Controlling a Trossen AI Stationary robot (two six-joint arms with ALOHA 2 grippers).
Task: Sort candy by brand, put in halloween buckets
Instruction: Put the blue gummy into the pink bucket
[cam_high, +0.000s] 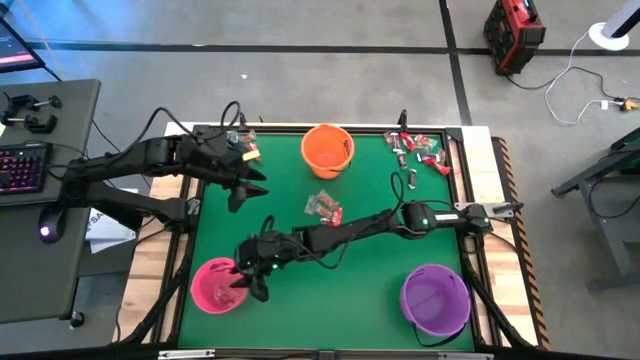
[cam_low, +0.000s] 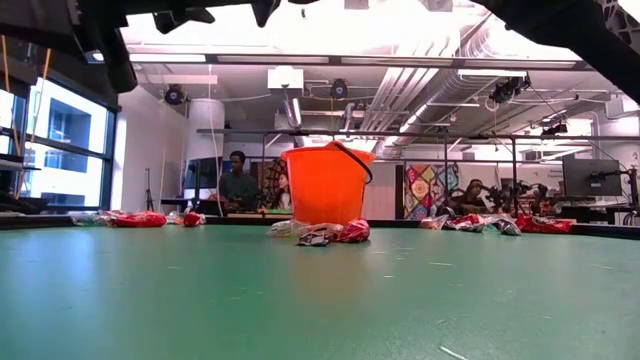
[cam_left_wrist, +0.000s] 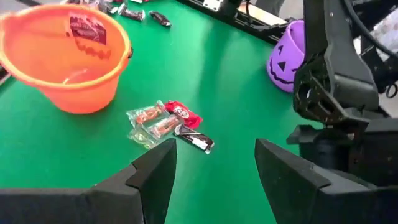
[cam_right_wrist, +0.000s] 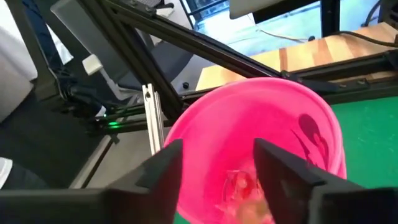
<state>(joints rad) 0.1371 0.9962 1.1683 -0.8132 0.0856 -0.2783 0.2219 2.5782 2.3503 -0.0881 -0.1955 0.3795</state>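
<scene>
At the far left of the green surface (cam_high: 360, 290), the left gripper (cam_high: 248, 188) is being held above the cloth with its fingers (cam_left_wrist: 155, 171) spread wide and nothing between them; it is being pointed toward the small heap of candy (cam_left_wrist: 166, 122) in the middle. If it is being lowered there, several wrappers lying touching each other may be taken together, and brands may be mixed.

At the near left, the right gripper (cam_right_wrist: 217, 174) is being held over the pink bucket (cam_high: 214, 284), with its fingers parted and nothing seen between them. A piece is being seen inside the pink bucket, at its bottom. A risk is being judged here: the fingers are standing close to the rim, so the light bucket may be caught and tipped or dragged when the arm is being lifted away.

At the far middle, the orange bucket (cam_high: 327, 150) is standing upright, with the heap just in front of it. At the far right, more candy (cam_high: 420, 150) is lying scattered. At the near right, the purple bucket (cam_high: 436, 298) is standing well apart from all the candy, so a long carry may be needed and a piece may be dropped.
</scene>
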